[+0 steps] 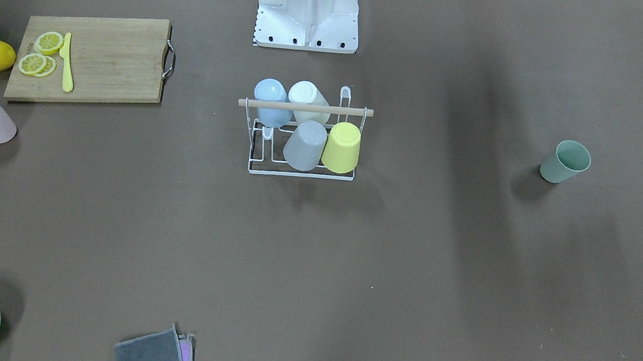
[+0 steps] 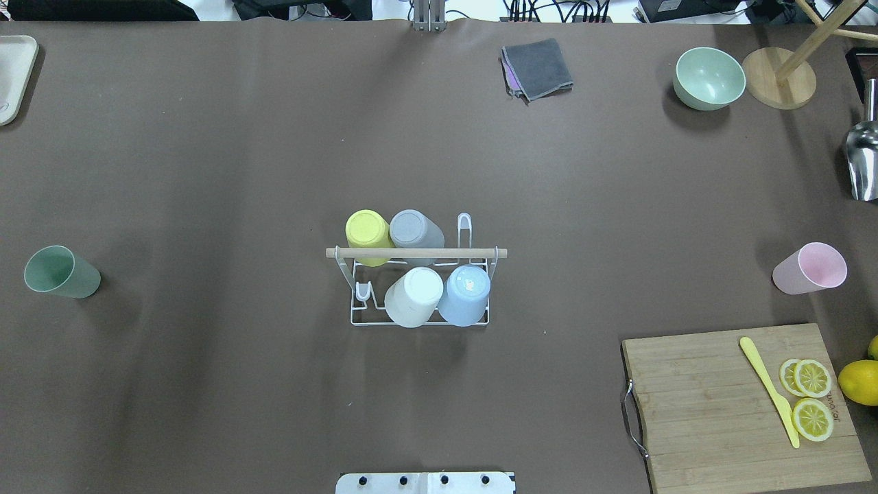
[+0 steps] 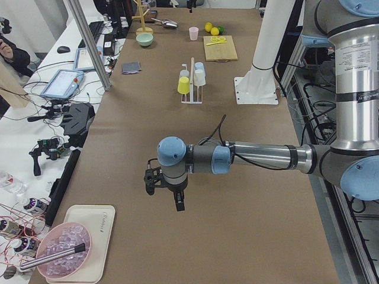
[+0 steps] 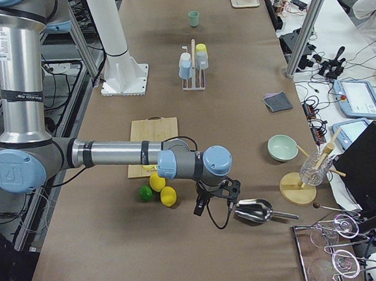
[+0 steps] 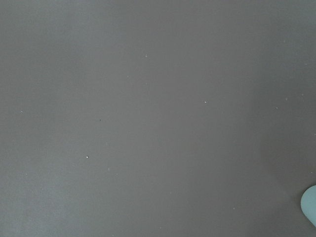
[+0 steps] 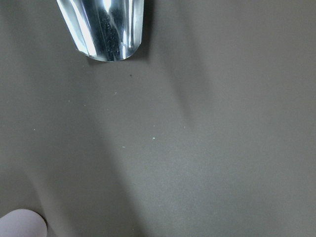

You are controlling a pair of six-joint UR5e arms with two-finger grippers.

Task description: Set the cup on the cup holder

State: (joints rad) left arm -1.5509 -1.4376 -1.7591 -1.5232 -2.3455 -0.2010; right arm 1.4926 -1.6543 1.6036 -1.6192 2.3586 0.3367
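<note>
The cup holder (image 2: 418,253), a white wire rack with a wooden rod, stands at the table's middle and also shows in the front view (image 1: 305,107). Several cups sit upside down on it: yellow (image 2: 368,230), grey (image 2: 414,230), white (image 2: 415,295) and blue (image 2: 466,293). A green cup (image 2: 60,272) stands upright far left; its base edge shows in the left wrist view (image 5: 310,205). A pink cup (image 2: 811,268) stands far right. My left gripper (image 3: 164,192) and right gripper (image 4: 214,203) show only in the side views, so I cannot tell whether they are open or shut.
A cutting board (image 2: 741,405) with lemon slices and a yellow knife lies near right. Lemons (image 2: 861,381), a green bowl (image 2: 710,77), a grey cloth (image 2: 538,67), a metal scoop (image 6: 101,27) and a wooden stand (image 2: 780,86) are around the right side.
</note>
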